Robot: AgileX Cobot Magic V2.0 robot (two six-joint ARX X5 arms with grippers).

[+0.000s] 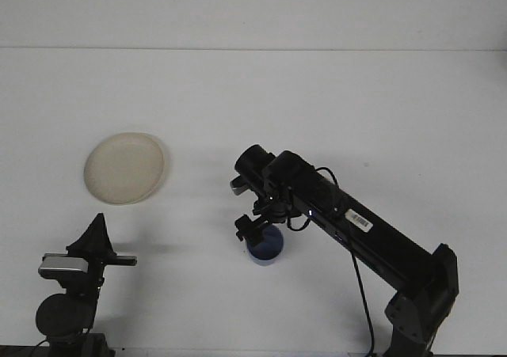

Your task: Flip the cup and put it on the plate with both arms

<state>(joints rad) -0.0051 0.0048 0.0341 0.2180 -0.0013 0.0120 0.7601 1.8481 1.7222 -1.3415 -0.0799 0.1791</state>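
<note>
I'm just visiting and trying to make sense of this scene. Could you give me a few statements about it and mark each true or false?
1. The round cream-coloured plate has nothing on it. True.
2. The small blue cup sits on the plate. False: it is on the white table, well to the right of the plate.
3. The right gripper is down at the cup. True.
4. The left gripper is also at the cup. False: it is near the table's front edge, below the plate, away from the cup.
5. A second cup stands by the plate. False: only one cup is visible.
</note>
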